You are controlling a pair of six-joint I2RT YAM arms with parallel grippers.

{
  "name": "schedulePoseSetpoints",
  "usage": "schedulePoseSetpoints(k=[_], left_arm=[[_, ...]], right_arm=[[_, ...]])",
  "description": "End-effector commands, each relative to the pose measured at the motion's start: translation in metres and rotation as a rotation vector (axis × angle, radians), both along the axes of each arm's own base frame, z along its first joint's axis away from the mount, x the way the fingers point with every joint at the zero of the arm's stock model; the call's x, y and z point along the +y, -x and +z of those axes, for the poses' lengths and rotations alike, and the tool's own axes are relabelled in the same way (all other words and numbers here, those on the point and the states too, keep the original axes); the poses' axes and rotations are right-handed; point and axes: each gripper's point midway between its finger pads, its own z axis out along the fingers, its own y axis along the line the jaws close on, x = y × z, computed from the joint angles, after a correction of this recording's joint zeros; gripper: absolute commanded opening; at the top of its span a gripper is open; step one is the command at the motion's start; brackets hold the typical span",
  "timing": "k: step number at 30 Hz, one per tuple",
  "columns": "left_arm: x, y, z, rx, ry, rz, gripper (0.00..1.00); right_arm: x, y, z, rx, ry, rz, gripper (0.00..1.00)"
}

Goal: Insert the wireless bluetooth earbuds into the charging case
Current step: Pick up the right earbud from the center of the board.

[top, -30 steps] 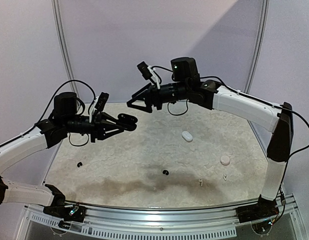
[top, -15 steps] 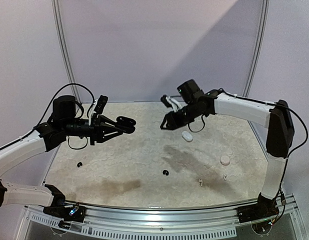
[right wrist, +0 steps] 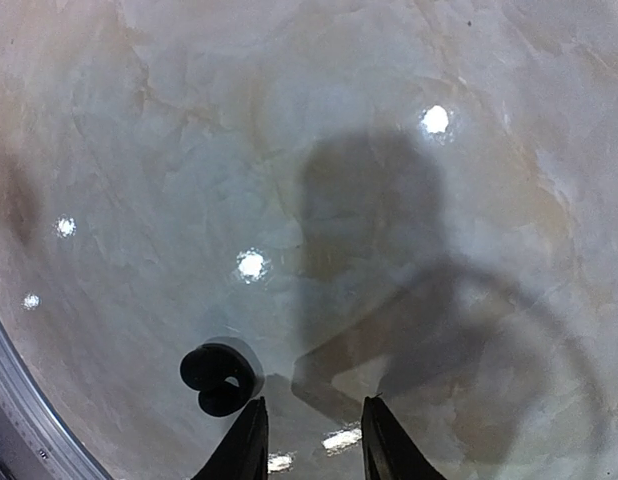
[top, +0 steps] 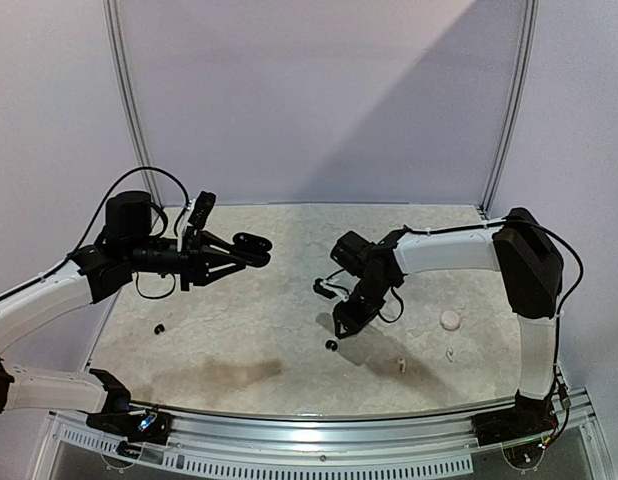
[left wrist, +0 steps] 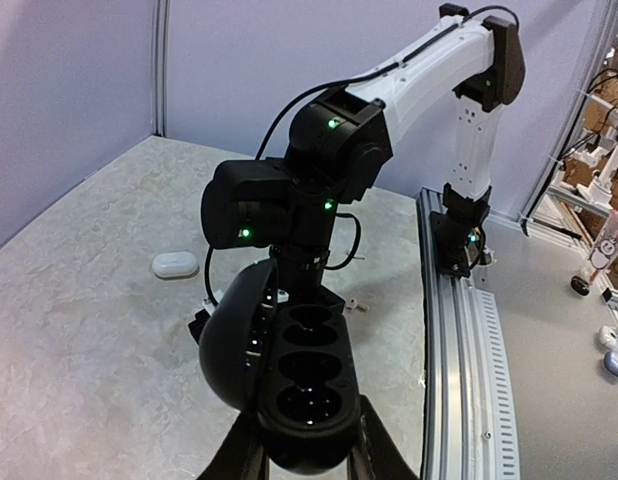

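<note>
My left gripper [top: 239, 255] is shut on a black charging case [top: 251, 243] and holds it in the air over the table's left side. In the left wrist view the case [left wrist: 309, 380] is open, lid swung left, and its sockets look empty. My right gripper [top: 341, 322] is low over the table, open and empty. A black earbud [top: 331, 345] lies just by its tips. In the right wrist view this earbud [right wrist: 221, 378] lies left of the left finger [right wrist: 251, 445], outside the gap. A second black earbud [top: 159, 328] lies at the near left.
A white round case [top: 449, 320] and two white stemmed earbuds [top: 399, 364] [top: 450, 354] lie at the near right. Another white case [left wrist: 175, 265] lies further back, behind the right arm. The metal rail [top: 319, 425] runs along the near edge.
My right arm has swung from high beside the held case down and toward me, to the table by the black earbud. The left arm has barely moved.
</note>
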Motion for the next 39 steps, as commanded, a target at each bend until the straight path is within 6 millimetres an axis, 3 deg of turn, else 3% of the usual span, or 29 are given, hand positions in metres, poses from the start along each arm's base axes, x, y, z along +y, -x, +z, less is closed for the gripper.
schedulePoseSetpoints(k=[1,17,24,28,39], left_arm=[[-0.001,0.002,0.002,-0.025,-0.001,-0.011,0.0],[0.0,0.002,0.0,-0.047,-0.02,-0.017,0.0],[0.0,0.002,-0.001,-0.049,-0.025,-0.019,0.0],[0.0,0.002,-0.003,-0.049,-0.033,-0.018,0.0],[0.001,0.002,-0.004,-0.06,-0.046,-0.019,0.0]], right_arm=[[0.002,0.005,-0.015,0.001,0.018,0.023,0.33],[0.013,0.029,-0.021,0.06,-0.004,0.073,0.32],[0.018,0.04,-0.021,0.086,-0.012,0.085,0.25],[0.02,0.045,-0.021,0.096,-0.018,0.093,0.16],[0.023,0.053,-0.02,0.135,-0.04,0.095,0.12]])
